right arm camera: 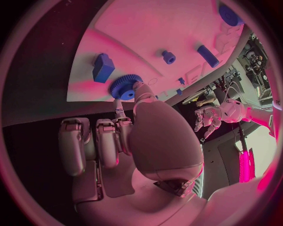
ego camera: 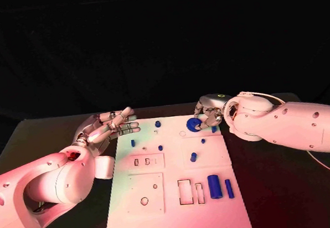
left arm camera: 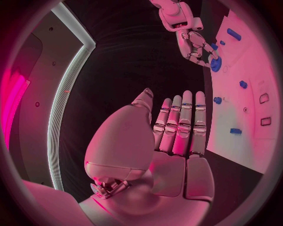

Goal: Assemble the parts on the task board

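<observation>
Blue gear (ego camera: 193,124) in R hand (ego camera: 207,115), prob. pinched

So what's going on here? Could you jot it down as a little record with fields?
Board: white task board on the black table
Right hand: grips a blue gear at the board's far edge
Left hand: holds nothing, fingers out, beside the board
Loose parts: blue cylinder and thinner blue bar lying near the front
</observation>
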`<action>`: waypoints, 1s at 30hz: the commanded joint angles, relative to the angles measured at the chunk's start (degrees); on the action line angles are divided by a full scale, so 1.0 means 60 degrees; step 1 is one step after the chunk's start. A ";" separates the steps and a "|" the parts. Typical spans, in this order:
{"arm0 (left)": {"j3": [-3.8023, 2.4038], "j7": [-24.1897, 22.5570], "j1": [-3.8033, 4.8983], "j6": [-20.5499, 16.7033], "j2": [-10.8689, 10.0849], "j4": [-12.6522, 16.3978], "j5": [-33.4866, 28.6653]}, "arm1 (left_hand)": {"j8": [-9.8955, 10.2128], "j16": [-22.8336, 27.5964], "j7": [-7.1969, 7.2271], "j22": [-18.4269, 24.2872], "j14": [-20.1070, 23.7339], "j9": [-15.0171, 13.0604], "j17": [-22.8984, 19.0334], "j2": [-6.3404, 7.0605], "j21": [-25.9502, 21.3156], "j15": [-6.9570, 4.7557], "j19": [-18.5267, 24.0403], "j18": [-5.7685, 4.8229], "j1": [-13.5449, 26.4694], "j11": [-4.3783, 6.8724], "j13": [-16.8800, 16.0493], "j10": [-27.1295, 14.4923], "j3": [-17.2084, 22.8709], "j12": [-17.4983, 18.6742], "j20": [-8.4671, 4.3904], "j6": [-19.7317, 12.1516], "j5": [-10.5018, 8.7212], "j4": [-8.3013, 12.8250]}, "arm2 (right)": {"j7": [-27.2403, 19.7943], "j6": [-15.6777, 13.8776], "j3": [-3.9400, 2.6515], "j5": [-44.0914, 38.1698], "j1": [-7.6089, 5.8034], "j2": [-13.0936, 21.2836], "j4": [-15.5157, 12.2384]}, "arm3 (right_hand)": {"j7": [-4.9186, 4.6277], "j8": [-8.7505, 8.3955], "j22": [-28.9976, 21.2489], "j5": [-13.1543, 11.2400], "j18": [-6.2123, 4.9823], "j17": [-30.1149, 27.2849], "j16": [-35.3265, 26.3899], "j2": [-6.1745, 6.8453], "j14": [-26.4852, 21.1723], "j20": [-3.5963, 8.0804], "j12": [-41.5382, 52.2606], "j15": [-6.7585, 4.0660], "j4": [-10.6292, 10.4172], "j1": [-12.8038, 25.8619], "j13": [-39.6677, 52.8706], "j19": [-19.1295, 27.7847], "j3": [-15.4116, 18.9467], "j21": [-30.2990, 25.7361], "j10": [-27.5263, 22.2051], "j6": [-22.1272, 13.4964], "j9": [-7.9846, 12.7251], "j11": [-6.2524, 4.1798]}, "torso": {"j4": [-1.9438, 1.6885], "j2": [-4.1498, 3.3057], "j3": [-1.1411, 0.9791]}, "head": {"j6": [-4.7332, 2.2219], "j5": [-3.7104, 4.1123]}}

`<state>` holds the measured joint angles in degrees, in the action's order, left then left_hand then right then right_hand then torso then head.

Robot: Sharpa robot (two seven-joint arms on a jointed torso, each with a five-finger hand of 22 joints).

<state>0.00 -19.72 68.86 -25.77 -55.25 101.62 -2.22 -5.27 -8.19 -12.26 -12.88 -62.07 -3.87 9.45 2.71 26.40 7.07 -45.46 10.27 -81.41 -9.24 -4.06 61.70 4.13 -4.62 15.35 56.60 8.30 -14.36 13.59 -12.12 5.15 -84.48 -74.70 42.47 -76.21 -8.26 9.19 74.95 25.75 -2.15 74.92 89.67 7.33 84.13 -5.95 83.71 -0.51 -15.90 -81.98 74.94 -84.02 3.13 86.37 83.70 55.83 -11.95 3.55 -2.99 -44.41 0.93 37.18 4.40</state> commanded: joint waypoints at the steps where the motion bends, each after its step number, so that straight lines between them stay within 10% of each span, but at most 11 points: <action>1: -0.0007 -0.0028 0.0012 0.0200 0.0009 0.0022 -0.0012 | 0.0057 0.0052 -0.0020 -0.0009 0.0047 0.0008 0.0010 -0.0019 0.0036 0.0018 0.0065 0.0003 -0.0053 -0.0037 0.0008 -0.0016 0.0002 0.0066 -0.0001 -0.0032 0.0034 0.0052 | 0.0021 0.0285 0.0018 -0.0040 0.0030 -0.0035 -0.0001 | 0.0031 0.0067 0.1804 0.0062 0.0153 0.2513 0.0055 -0.0142 0.0979 -0.0006 0.0330 0.0025 0.0019 -0.0038 0.1727 -0.0425 -0.0085 0.0053 0.0387 0.0168 -0.0020 -0.0010 | 0.0003 -0.0005 -0.0005 | 0.0003 0.0011; 30: -0.0006 0.0031 0.0011 0.0289 -0.0017 0.0007 -0.0012 | 0.0082 0.0078 -0.0041 -0.0019 0.0053 0.0009 0.0024 -0.0068 0.0057 0.0027 0.0093 0.0007 -0.0078 -0.0052 0.0008 -0.0034 0.0037 0.0089 0.0009 -0.0048 0.0039 0.0070 | 0.0484 -0.1256 0.0015 -0.1641 0.0060 0.0053 -0.0776 | 0.0254 0.0084 0.2256 -0.0339 0.0281 0.2513 0.0055 -0.0333 0.0979 0.0149 0.1048 -0.0143 0.0089 -0.0244 0.2510 -0.0784 -0.0616 0.0399 0.1050 0.0813 -0.0008 -0.0205 | -0.0001 -0.0003 -0.0006 | -0.0007 -0.0089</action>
<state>0.00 -19.45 68.86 -25.27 -55.39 101.60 -2.24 -5.05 -7.96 -12.26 -12.92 -62.07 -3.87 9.52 2.48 26.40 7.07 -45.32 10.27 -81.64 -9.24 -4.06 61.70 4.29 -4.32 15.50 56.60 8.30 -14.20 15.66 -17.31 5.26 -91.64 -74.37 42.69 -80.23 -6.74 9.60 74.93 23.92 -1.25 74.91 89.66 5.58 84.13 -5.51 89.63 -0.95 -15.33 -83.12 74.92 -84.03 -0.29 88.42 84.10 60.20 -11.90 2.71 -3.02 -44.42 0.90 37.17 3.94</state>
